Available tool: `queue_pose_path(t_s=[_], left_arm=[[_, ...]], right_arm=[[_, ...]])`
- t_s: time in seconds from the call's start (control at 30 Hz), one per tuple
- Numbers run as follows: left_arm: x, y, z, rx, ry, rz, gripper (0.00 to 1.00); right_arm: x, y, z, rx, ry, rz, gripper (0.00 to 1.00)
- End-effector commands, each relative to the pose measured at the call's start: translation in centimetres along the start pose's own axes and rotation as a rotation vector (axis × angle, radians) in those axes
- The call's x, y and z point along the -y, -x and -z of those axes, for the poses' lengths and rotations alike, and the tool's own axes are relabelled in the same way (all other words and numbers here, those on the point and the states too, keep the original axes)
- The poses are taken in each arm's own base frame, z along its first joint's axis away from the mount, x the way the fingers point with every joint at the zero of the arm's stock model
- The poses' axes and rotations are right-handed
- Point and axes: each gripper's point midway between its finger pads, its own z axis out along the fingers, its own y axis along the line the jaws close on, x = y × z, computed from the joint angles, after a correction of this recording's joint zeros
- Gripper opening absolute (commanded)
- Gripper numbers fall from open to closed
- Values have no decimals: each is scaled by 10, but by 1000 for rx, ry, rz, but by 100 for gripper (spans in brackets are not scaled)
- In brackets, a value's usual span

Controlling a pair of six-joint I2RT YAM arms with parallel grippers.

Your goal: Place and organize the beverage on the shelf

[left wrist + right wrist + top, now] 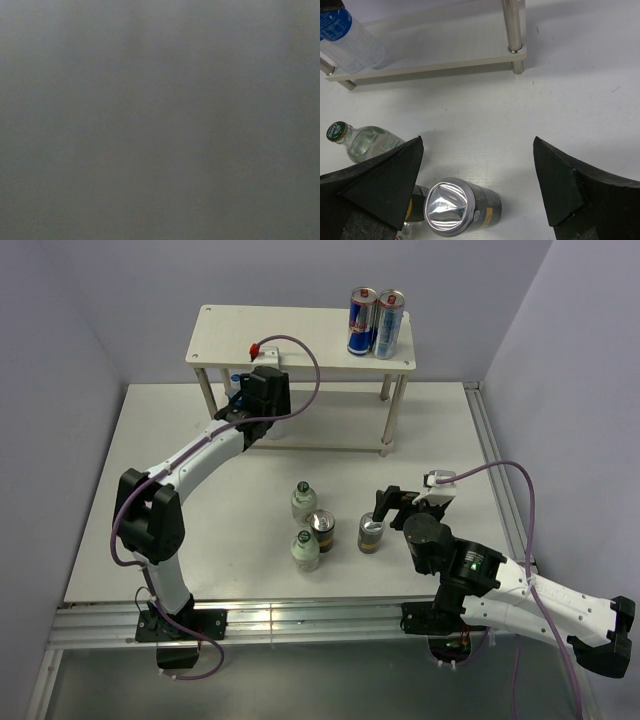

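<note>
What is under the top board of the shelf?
A water bottle with a blue label stands on the lower board, toward its left side. The rest of that board looks bare. From above, the top board and the left arm cover most of it.

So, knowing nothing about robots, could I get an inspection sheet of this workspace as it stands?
Surface: white table, a few faint marks.
Job's things: pale cream two-tier shelf; clear blue-labelled plastic water bottle on its lower tier; two clear green-capped bottles and two short dark metal cans standing on the table.
Clutter: two tall blue-and-silver cans on the top tier.
Grippers: left gripper at the lower tier, apparently shut on the water bottle; right gripper open, nothing between its fingers.
Cables: a purple cable loops from each wrist.
Surroundings: plain pale walls; left wrist view blank grey.
</note>
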Motion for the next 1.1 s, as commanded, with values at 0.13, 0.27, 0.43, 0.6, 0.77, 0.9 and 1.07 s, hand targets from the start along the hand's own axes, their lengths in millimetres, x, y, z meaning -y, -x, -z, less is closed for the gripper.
queue_pose_path(t_s=[0.13, 0.27, 0.43, 0.6, 0.77, 0.9, 1.07], left_arm=[[12, 47, 9, 101, -56, 89, 4], [14, 35, 4, 85, -68, 85, 19], [16, 22, -5, 54, -62, 76, 22], [17, 11, -12, 30, -55, 65, 46], [16, 2, -14, 18, -48, 58, 64], [14, -2, -16, 8, -40, 54, 72], [15, -6, -19, -3, -37, 50, 78]], right_arm=[[5, 3, 0, 21, -27, -14, 97], [4, 4, 0, 21, -24, -14, 97], [4, 3, 0, 21, -26, -14, 97], [5, 3, 0, 21, -27, -14, 97], [4, 4, -1, 21, -27, -14, 97], [4, 4, -1, 21, -25, -14, 97], [4, 3, -1, 20, -24, -12, 97]])
